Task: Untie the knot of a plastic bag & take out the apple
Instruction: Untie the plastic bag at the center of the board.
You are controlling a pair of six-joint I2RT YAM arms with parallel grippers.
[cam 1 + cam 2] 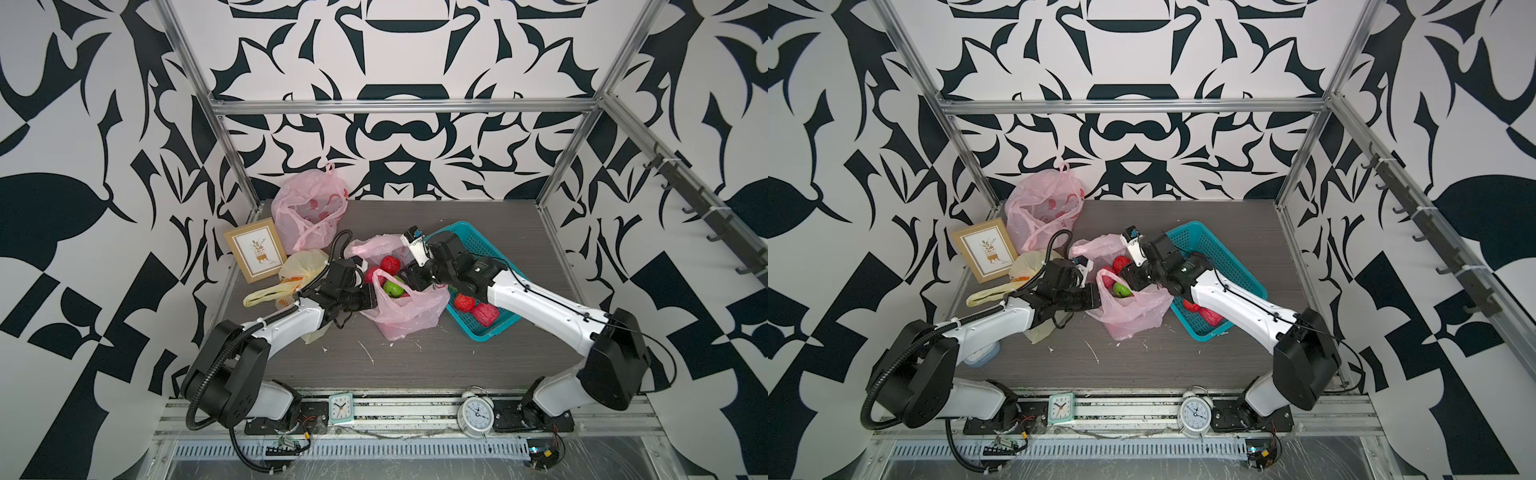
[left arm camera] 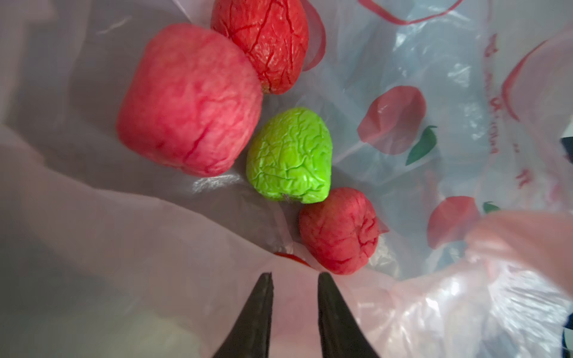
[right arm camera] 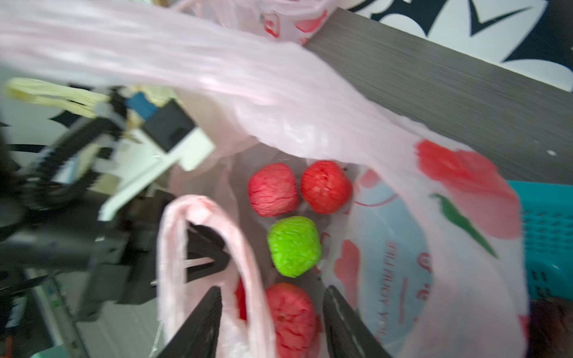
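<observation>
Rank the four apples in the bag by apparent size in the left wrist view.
Pale red apple
Dark red apple, cropped by the frame
Green apple and small red apple, too alike to rank

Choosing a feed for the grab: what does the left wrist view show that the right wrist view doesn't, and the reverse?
Left wrist only: a close look at the left gripper, jaws slightly apart, bag film across the gap. Right wrist only: the right gripper, jaws open above a red apple; the bag handle, teal basket, table. Both: the open pink bag holding one green apple and three red ones.
</observation>
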